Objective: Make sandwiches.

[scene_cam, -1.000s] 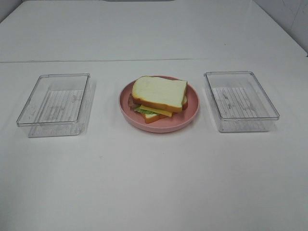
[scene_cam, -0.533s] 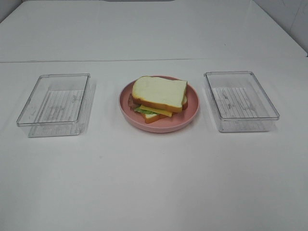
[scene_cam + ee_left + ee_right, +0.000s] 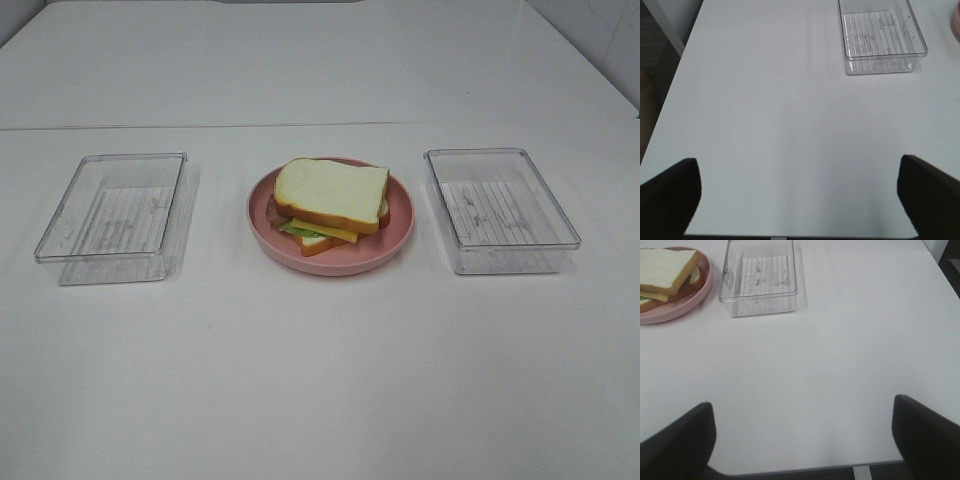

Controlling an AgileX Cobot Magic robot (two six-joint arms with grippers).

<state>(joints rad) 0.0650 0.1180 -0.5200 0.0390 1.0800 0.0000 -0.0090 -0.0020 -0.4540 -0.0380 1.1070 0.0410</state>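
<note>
Writing: no brand, label or readable text shows on any thing; the trays carry only ribbed lines on their floors.
Left gripper (image 3: 800, 200): seen only in the left wrist view, as two dark finger tips in the lower left and lower right corners of that picture; they stand far apart with bare table between them, so it is released and grasps nothing; it hangs over the table, well apart from the left tray.
Right gripper (image 3: 802, 440): seen only in the right wrist view, again two dark finger tips in the lower corners; spread wide, nothing between them; it hangs above the table near its edge, well apart from the right tray.
Arms: neither arm appears in the high view.
Sandwich (image 3: 330, 203): it lies on the plate in the centre of the high view; white bread slice on top, then yellow cheese, green lettuce and a reddish-brown strip, then a lower slice; the top slice is turned a little against the lower one.
Plate (image 3: 400, 225): round, pink, between the two trays.
Left tray (image 3: 112, 213): clear plastic, rectangular, in the left middle of the high view.
Right tray (image 3: 500, 208): clear plastic, same shape, in the right middle.
Table (image 3: 320, 380): white; a thin seam runs across the upper part of the high view.
</note>
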